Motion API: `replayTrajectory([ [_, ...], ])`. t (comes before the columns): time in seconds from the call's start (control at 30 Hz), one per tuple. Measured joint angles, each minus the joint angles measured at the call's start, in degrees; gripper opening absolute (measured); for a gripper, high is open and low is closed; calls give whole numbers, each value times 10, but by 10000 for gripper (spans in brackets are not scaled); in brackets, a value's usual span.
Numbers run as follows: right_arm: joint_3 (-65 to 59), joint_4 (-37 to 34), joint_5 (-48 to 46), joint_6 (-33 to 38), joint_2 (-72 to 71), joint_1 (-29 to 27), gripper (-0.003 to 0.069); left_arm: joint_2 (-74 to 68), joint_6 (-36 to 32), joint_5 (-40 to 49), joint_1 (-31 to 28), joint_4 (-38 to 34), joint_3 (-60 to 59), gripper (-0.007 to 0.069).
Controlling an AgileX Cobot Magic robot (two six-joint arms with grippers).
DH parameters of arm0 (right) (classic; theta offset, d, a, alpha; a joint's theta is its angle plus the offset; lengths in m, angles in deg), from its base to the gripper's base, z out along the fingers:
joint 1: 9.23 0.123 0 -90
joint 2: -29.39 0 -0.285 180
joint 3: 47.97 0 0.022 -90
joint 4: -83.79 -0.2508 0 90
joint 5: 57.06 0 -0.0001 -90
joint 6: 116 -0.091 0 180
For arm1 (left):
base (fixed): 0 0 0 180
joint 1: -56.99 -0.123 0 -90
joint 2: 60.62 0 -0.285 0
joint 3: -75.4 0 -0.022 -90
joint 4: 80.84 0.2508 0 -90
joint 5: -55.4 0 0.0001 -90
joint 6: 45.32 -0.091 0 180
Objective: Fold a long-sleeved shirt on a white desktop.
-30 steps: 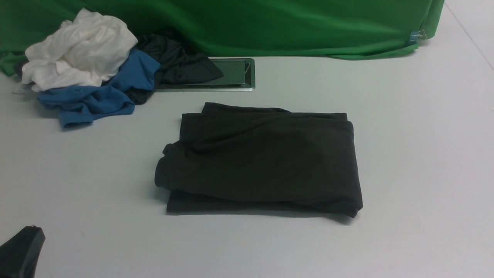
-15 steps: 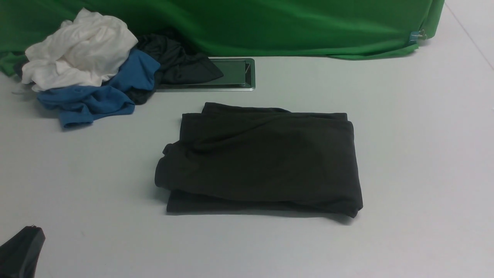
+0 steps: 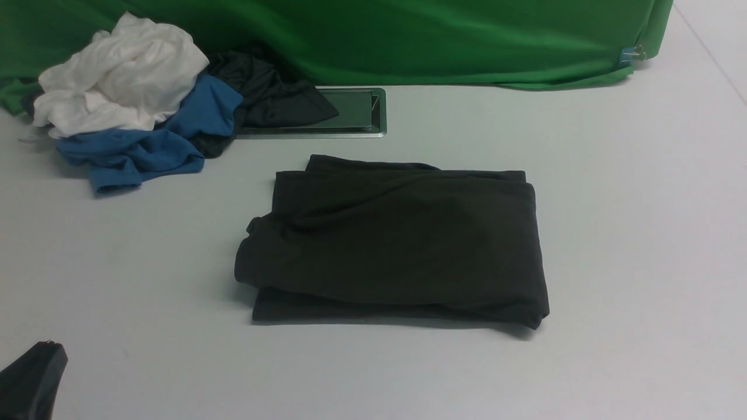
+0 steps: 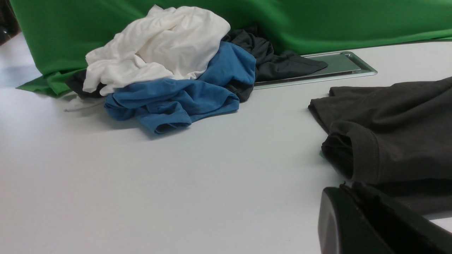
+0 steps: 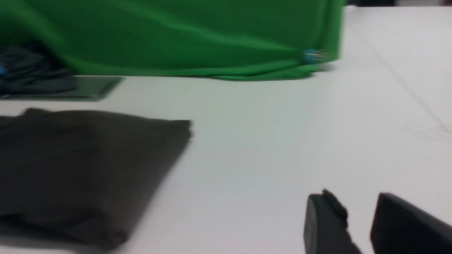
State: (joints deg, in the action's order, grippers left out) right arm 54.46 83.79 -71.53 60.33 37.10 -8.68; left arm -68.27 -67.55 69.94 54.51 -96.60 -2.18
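Several folds look already made: the shirt lies as a compact dark rectangle in the middle of the desktop, layers stacked, one cuffed edge bulging at its left side (the logo is not showing). By my reading the folding is all but finished; at most a tidy of that loose left edge remains. Neither gripper touches the cloth. The left gripper hovers well apart from the shirt's left corner, jaws together, nothing between them. The right gripper hovers over bare desktop, well apart from the shirt's right edge, with a narrow gap showing between its fingers and nothing in it. Behind, the pile of clothes rests by the hatch, against the green cloth.
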Motion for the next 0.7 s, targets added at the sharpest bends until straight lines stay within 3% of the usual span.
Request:
replayTrajectory([
  [0.7,0,0,0,0,0,-1,239,0,1,0,0,0,0,20],
])
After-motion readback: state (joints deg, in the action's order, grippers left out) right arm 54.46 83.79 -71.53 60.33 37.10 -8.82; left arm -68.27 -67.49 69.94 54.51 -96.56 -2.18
